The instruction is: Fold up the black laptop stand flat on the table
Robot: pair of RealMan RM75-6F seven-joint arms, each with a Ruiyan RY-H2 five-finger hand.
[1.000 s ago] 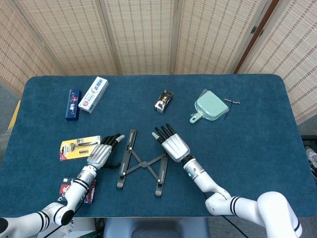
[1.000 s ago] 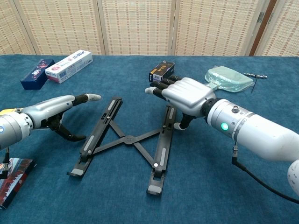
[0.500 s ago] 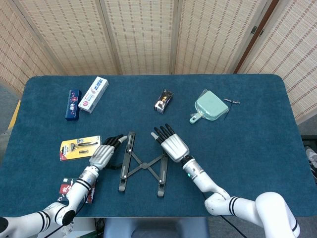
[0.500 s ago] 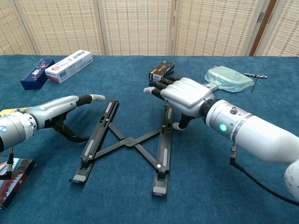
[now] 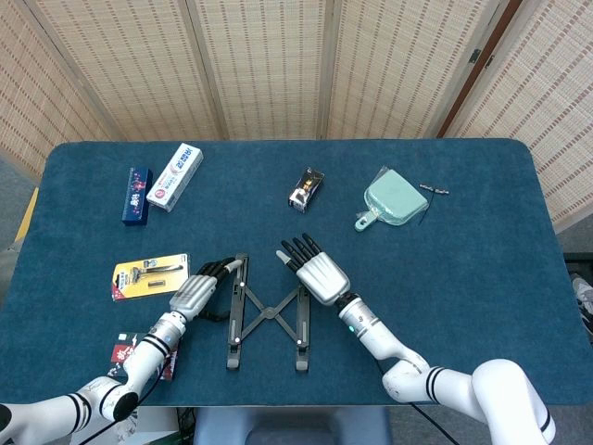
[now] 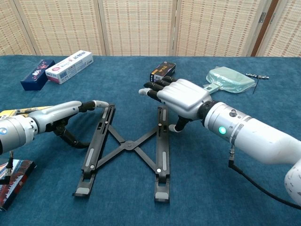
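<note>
The black laptop stand [image 5: 264, 313] [image 6: 126, 145] lies flat on the blue table, two long bars joined by a crossed linkage. My left hand [image 5: 198, 290] [image 6: 56, 114] lies against the outer side of the left bar, fingers stretched out and touching its far end. My right hand [image 5: 313, 270] [image 6: 178, 98] rests palm down over the far end of the right bar, fingers extended, thumb tucked beside the bar. Neither hand holds anything.
A razor pack [image 5: 149, 275] lies left of my left hand and a dark card packet [image 6: 11, 178] near the front edge. At the back are a toothpaste box [image 5: 175, 176], a dark blue box [image 5: 136, 194], a small black box [image 5: 307, 188], a mint dustpan [image 5: 393, 199].
Both hands have pushed inward. The two bars of the stand have come closer together and stand nearly parallel, and the crossed linkage has narrowed.
</note>
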